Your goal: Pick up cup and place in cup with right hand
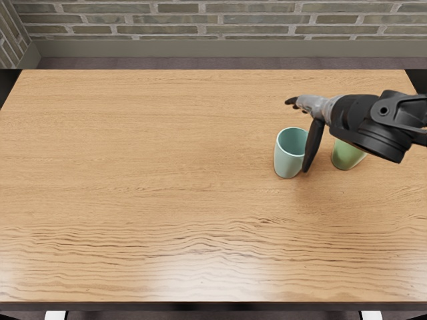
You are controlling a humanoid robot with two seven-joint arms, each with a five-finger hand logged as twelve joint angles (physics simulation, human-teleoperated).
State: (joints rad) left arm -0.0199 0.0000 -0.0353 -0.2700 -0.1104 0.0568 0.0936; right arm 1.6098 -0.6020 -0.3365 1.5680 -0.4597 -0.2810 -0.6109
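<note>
Partly hidden by a black wrist (367,123), a smooth green cup (345,157) (rim unseen, tilt unclear) sits on the wooden table (167,200) near an upright, mouth-up turquoise cup (287,163) and the grey-and-black right hand (299,137), fingers spread.

A hand could pass left of the teal cup (287,163) or across the table's (147,220) near side; the right hand (321,111) and green cup (345,156) obstruct the right.

The table has a rectangular top of light brown wood with wavy grain (167,167). Behind it there is a wall of grey-beige bricks (167,20), with a plain grey baseboard (167,49) running below the bricks.
</note>
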